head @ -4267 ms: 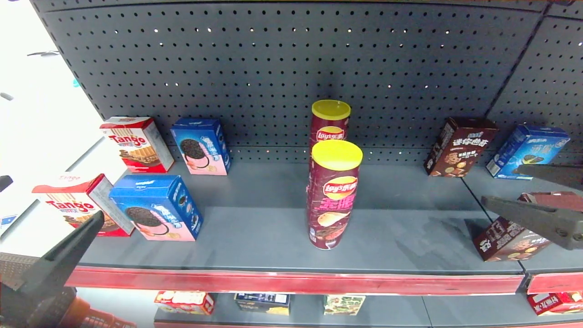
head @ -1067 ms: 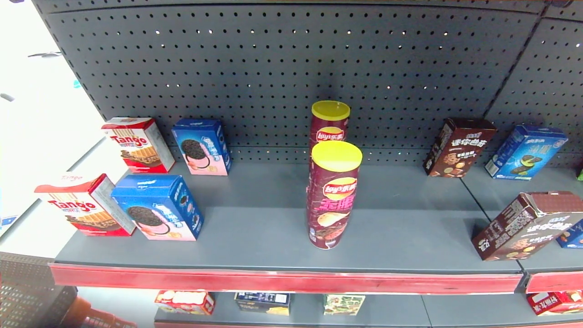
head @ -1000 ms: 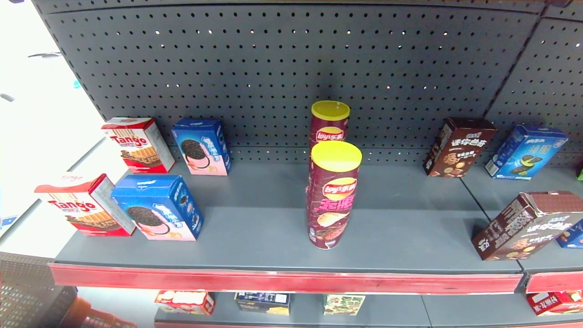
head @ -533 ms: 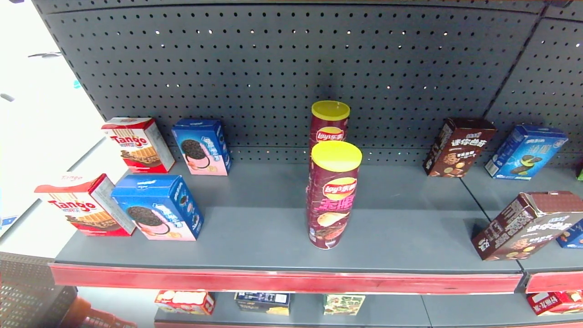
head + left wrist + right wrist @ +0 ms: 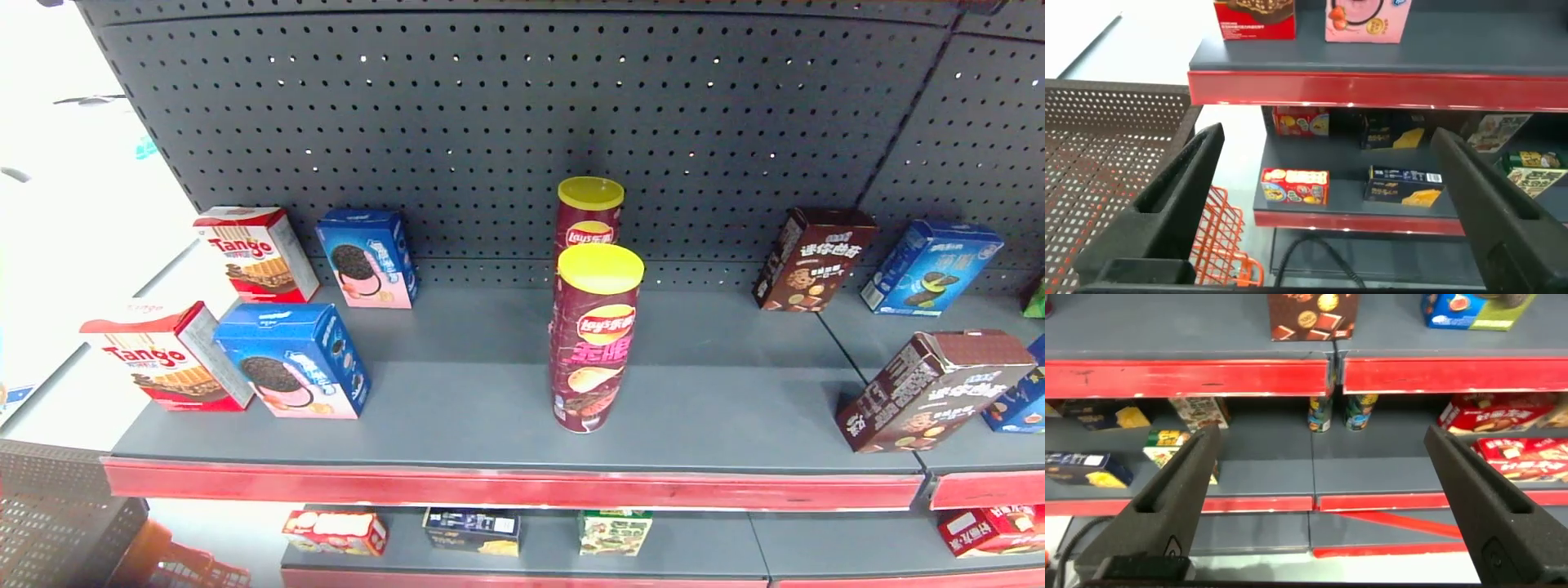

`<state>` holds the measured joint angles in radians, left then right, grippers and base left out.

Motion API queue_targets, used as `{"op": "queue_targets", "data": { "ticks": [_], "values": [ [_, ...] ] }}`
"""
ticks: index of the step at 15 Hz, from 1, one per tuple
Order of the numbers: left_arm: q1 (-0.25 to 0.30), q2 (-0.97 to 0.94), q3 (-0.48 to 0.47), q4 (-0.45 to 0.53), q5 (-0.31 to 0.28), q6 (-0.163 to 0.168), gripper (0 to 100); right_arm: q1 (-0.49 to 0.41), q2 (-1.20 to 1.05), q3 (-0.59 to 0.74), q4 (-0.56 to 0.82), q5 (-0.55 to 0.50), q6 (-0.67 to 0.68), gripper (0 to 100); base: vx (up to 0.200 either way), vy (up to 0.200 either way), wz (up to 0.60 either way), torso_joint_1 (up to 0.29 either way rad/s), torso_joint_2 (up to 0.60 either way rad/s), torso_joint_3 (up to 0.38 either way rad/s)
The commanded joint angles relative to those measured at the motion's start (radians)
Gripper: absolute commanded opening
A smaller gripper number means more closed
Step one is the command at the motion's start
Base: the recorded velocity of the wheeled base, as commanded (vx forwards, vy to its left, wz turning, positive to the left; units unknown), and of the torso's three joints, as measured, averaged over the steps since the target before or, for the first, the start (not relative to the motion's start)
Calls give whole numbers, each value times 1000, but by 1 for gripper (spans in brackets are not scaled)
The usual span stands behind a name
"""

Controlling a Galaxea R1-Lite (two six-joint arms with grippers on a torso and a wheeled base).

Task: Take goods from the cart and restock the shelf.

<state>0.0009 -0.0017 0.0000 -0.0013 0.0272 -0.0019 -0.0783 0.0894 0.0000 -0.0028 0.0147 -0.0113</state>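
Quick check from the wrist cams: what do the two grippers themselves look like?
The left gripper and right gripper match: each has two long, matte dark-grey jaws, wedge-shaped and tapering to blunt tips. The right one shows small round marks near the jaw bases.

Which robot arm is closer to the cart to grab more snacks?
Left, probably. The left end effector hangs open beside the dark perforated metal cart; the right end effector faces the red-edged shelves farther right.

Two chip cans (image 5: 593, 351) are standing in the middle of the shelf (image 5: 718, 408), blocking it. Bare room is lying open left toward the blue box (image 5: 294, 359) and right toward the brown box (image 5: 931, 390).
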Motion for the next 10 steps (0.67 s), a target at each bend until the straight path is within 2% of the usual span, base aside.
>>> {"op": "queue_targets", "data": {
  "ticks": [1, 10],
  "values": [
    [1, 2, 0, 0, 0, 2, 100, 6, 1, 0, 0, 1, -1, 100, 0, 0, 0, 0, 0, 0],
    [1, 2, 0, 0, 3, -4, 100, 6, 1, 0, 0, 1, 1, 100, 0, 0, 0, 0, 0, 0]
  ]
}}
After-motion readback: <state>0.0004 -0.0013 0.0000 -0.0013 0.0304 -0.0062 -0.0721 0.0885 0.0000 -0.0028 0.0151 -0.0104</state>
